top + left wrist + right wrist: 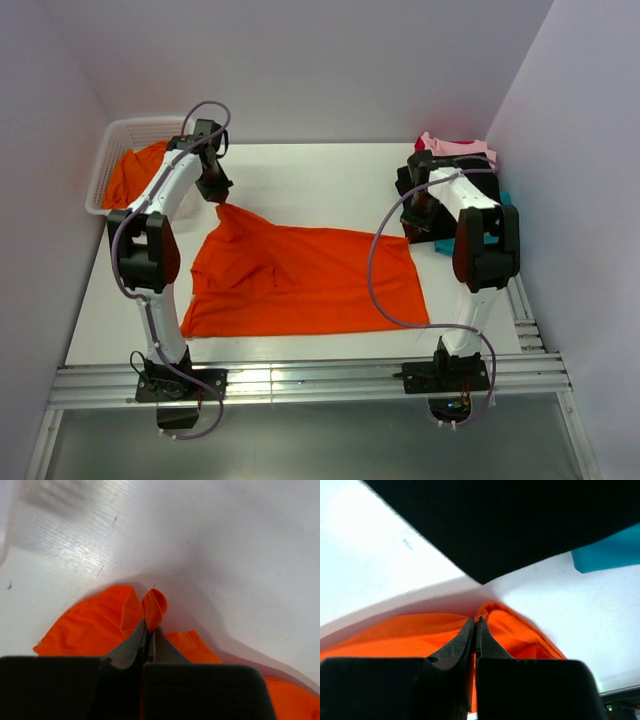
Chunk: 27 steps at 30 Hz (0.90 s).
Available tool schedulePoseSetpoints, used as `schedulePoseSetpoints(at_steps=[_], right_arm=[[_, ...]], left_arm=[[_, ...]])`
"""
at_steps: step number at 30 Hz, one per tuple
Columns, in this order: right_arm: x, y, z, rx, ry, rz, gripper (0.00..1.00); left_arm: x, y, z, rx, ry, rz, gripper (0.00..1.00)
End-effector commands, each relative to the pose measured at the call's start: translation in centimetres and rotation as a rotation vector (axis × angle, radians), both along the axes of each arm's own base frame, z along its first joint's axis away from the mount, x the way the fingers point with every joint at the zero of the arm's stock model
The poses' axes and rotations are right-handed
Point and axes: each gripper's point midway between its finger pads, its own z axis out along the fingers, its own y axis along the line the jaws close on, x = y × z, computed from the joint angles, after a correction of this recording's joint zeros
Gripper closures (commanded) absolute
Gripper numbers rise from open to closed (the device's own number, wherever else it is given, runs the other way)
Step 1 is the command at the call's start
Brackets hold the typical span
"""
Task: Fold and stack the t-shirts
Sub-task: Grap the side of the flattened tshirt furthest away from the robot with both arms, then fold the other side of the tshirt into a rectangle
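A bright orange t-shirt (300,280) lies spread across the middle of the white table. My left gripper (218,200) is shut on its far left corner, which is lifted into a peak. In the left wrist view a small fold of orange cloth (154,605) sticks out past the shut left gripper (150,626). My right gripper (412,232) is shut on the shirt's far right corner. The right wrist view shows the right gripper (476,622) pinching a ridge of orange fabric (520,632). Another orange t-shirt (130,175) lies in the basket.
A white mesh basket (112,140) stands at the far left corner. At the far right lie pink (455,148), black (415,180) and teal (445,245) garments, close behind the right gripper. Dark cloth (495,520) and teal cloth (610,552) fill the top of the right wrist view.
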Motion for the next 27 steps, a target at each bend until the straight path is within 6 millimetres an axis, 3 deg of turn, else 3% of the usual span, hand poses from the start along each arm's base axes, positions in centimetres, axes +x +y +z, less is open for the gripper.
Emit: schedulePoseSetpoints(at_steps=[1, 7, 9, 15, 18, 23, 25, 26, 27], right_arm=[[0.7, -0.1, 5.0, -0.004, -0.116, 0.003, 1.0], [-1.4, 0.0, 6.3, 0.012, -0.143, -0.004, 1.0], [-2.7, -0.1, 6.2, 0.012, -0.145, -0.007, 1.0], [-6.6, -0.5, 5.0, 0.011, -0.13, -0.012, 1.0], [-8.6, -0.7, 4.1, 0.009, -0.115, -0.012, 1.0], [-10.7, -1.2, 3.2, 0.005, -0.104, -0.017, 1.0], [-11.2, -1.4, 2.8, 0.0, -0.094, -0.019, 1.0], [-11.2, -1.6, 2.6, -0.006, -0.086, -0.023, 0.89], [-11.3, -1.5, 2.4, -0.005, -0.08, -0.024, 0.75]], left_arm=[[-1.1, 1.0, 4.9, 0.036, -0.081, 0.009, 1.0], [-4.3, 1.4, 6.1, 0.066, -0.077, 0.019, 1.0], [-5.4, 1.0, 7.0, 0.07, -0.09, 0.009, 1.0], [-10.3, 0.0, 7.1, 0.113, -0.054, 0.009, 1.0], [-14.2, -1.0, 7.2, 0.108, -0.033, 0.023, 1.0], [-23.3, -2.1, 5.6, 0.044, 0.027, 0.085, 1.0], [-26.1, -2.0, 3.6, 0.036, 0.081, 0.123, 1.0], [-27.9, -1.9, 2.8, 0.027, 0.105, 0.133, 0.94], [-28.6, -1.8, 2.5, 0.024, 0.114, 0.146, 0.82]])
